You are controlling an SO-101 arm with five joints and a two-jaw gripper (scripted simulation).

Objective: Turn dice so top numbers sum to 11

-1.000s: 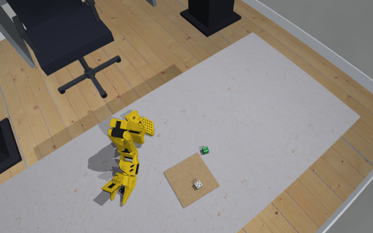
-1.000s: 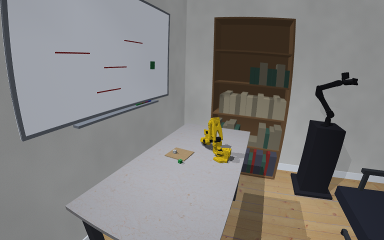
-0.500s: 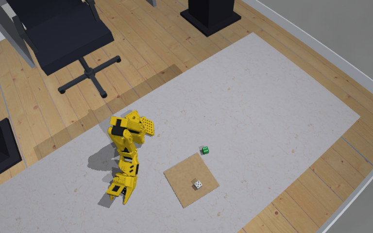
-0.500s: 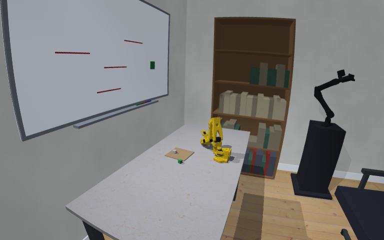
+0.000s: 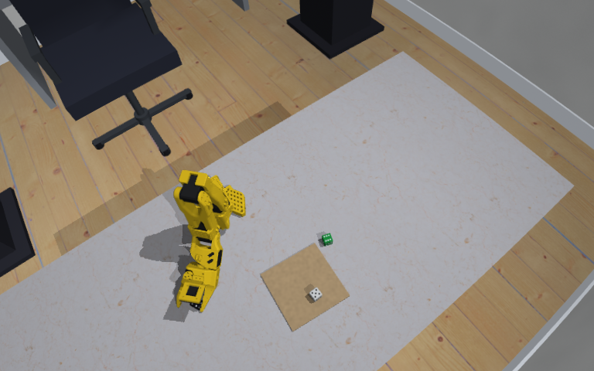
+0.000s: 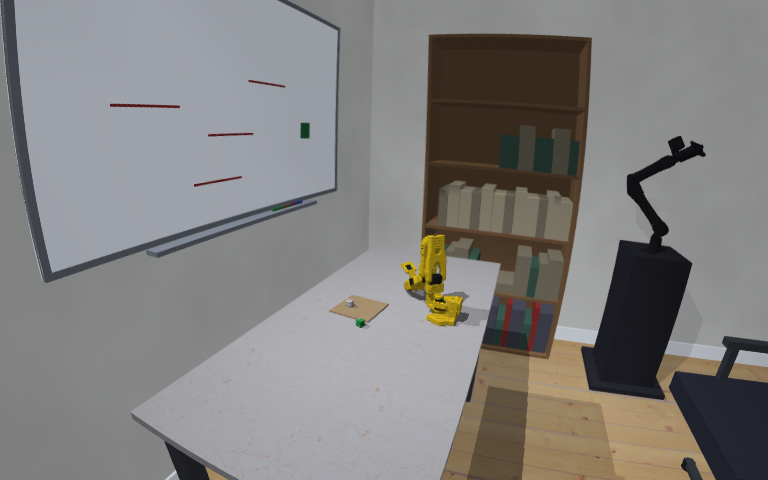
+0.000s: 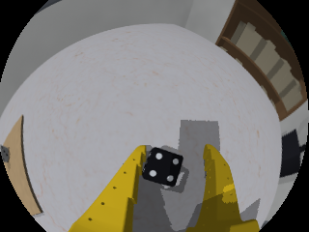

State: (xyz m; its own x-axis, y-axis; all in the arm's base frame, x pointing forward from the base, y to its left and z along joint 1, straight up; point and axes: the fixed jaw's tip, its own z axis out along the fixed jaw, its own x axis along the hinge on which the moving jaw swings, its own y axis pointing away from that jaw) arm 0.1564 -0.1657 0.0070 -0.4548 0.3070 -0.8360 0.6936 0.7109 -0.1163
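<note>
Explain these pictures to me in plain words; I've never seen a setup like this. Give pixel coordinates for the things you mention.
The yellow machine is a small robot arm; its gripper (image 5: 196, 307) (image 7: 176, 147) is a hand with two fingers, only one of which moves.

The top picture looks down on the table (image 5: 394, 153) (image 6: 317, 384). The exterior one looks along it from one end, with a whiteboard and a bookshelf behind. The wrist one comes from a camera by the gripper, so the fingers point away from you.

On the table lies a thin tan mat (image 5: 285, 284) (image 6: 368, 310) (image 7: 16, 169) with a white die (image 5: 315, 294) (image 6: 349, 303) (image 7: 5, 154) on it, five dots up. A green die (image 5: 327, 239) (image 6: 360, 322) is just off the mat, six up.

A black die (image 7: 162, 166), showing four dots, is between the open fingers. Nothing is held.
</note>
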